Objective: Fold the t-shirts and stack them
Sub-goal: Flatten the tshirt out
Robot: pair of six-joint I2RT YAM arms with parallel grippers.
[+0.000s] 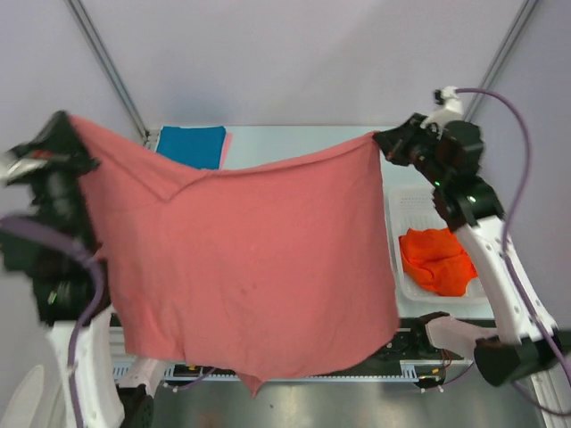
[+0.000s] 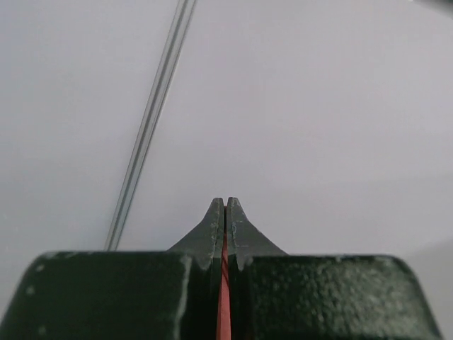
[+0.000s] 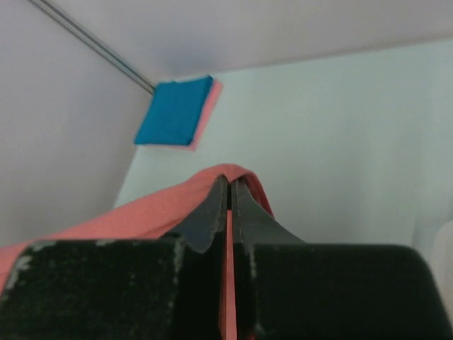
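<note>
Now your left fingers [image 2: 224,209] and right fingers [image 3: 228,195] each clamp a corner of the salmon shirt [image 1: 250,259] (spread above the table [image 1: 294,140]).

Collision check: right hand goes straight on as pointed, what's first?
Beyond the salmon shirt the right hand clamps, probably the wall; folded teal shirt sits well off that line. Depth unclear.

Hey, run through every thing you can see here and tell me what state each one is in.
left gripper: shut on the salmon-red t-shirt.
right gripper: shut on the salmon-red t-shirt.
salmon-red t-shirt: unfolded, held aloft, spread between both grippers.
teal-blue t-shirt: folded, lying on the light pink t-shirt.
light pink t-shirt: underneath, only an edge showing.
orange-red t-shirt: crumpled, in the white basket.
white basket: holding the orange-red t-shirt.
</note>
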